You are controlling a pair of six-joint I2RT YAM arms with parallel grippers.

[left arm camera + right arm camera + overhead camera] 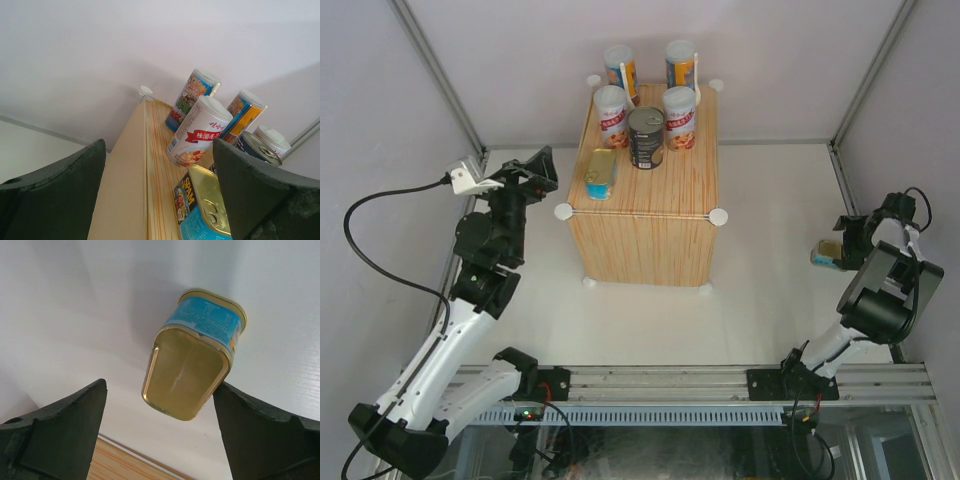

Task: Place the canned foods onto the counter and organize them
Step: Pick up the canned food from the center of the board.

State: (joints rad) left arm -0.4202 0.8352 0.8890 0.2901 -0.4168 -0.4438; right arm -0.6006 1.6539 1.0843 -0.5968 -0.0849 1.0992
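Evidently six cans [646, 137] already stood grouped on the counter [650, 235], so the left gripper [535, 165] hung spread and empty beside its left edge. The top view barely caught the last flat tin [192, 365]. The right wrist view showed it lying on the table [770, 300] between the right gripper's [159, 385] spread jaws, ungripped.

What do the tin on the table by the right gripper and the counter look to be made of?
Tin: metal by its look, with a glossy bare gold end, a pressed rim and reflections; a blue printed label runs around the sides. Counter: light wood-grain surface, matte, with streaky grain lines; possibly laminate rather than solid wood.
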